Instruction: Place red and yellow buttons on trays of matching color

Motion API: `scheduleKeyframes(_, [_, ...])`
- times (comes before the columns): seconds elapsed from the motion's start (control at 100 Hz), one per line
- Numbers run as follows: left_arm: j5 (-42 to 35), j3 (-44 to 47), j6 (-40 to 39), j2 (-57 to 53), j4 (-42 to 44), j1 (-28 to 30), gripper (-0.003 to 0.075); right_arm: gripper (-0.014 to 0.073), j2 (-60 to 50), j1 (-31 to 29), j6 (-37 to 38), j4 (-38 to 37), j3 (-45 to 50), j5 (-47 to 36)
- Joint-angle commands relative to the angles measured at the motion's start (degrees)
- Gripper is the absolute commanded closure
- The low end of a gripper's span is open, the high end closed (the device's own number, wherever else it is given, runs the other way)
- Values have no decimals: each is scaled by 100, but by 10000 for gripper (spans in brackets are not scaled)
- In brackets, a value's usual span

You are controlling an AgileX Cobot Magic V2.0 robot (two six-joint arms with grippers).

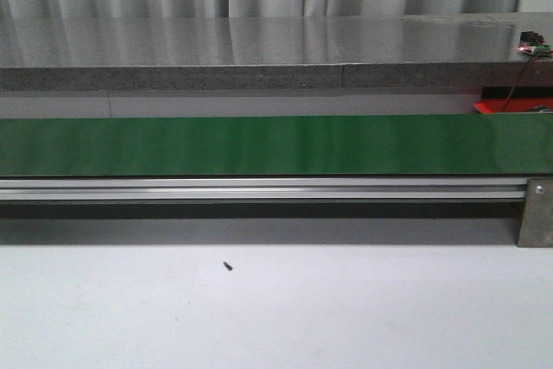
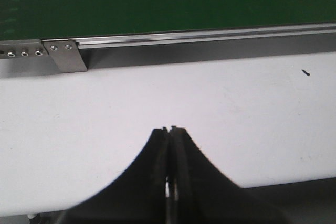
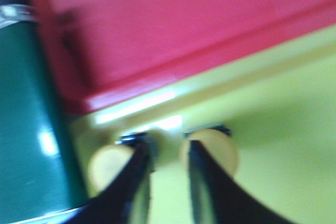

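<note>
In the right wrist view my right gripper [image 3: 165, 142] is open, its jaws apart with nothing between them, just above the yellow tray [image 3: 283, 129]. Two pale yellow buttons lie on that tray, one [image 3: 105, 165] just outside one finger and one [image 3: 218, 150] just outside the other. The red tray [image 3: 173, 30] lies beside the yellow one; no red button shows. My left gripper [image 2: 170, 129] is shut and empty over the white table [image 2: 105, 129]. Neither gripper shows in the front view. The right wrist view is blurred.
The green conveyor belt [image 1: 259, 144] runs across the table on an aluminium rail [image 1: 259, 189]; it also shows in the left wrist view [image 2: 157, 3] and beside the trays [image 3: 26, 129]. A corner of the red tray [image 1: 510, 106] and a small circuit board [image 1: 534, 47] sit far right.
</note>
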Motion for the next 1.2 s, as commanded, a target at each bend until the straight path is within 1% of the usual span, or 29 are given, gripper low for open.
scheduleKeyframes(0.0, [-293,-151,-72,18,-69,-49,740,666,-532,308,-198,110,-151,-25])
scheduleKeyframes(0.04, [-293,-151,-72,18,-69,-49,740,655,-634,482,-221,110,-151,6])
scheduleKeyframes(0.2, [-293,-151,-72,18,-69,-49,740,659,-1002,1185,-230,93,-151,59])
scheduleKeyframes(0.51, [-293,-151,-72,18,-69,-49,740,659,-1215,2339,-225,80,-132,68])
scheduleKeyframes(0.59, [-293,-151,-72,18,-69,-49,740,659,-1348,2452,-97,89,-31,-84])
scheduleKeyframes(0.7, [-293,-151,-72,18,-69,-49,740,659,-1669,2463,-50,98,322,-500])
scheduleKeyframes(0.85, [-293,-151,-72,18,-69,-49,740,659,-2215,2463,-42,6,1092,-1077])
scheduleKeyframes(0.94, [-293,-151,-72,18,-69,-49,740,659,-2555,2463,278,-120,1560,-1416])
scheduleKeyframes(1.01, [-293,-151,-72,18,-69,-49,740,659,-2835,2463,685,-370,1871,-1645])
scheduleKeyframes(1.11, [-293,-151,-72,18,-69,-49,740,659,-3247,2463,1099,-1076,2221,-1925])
scheduleKeyframes(1.19, [-293,-151,-72,18,-69,-49,740,660,-3618,2438,1536,-1358,2473,-2084])
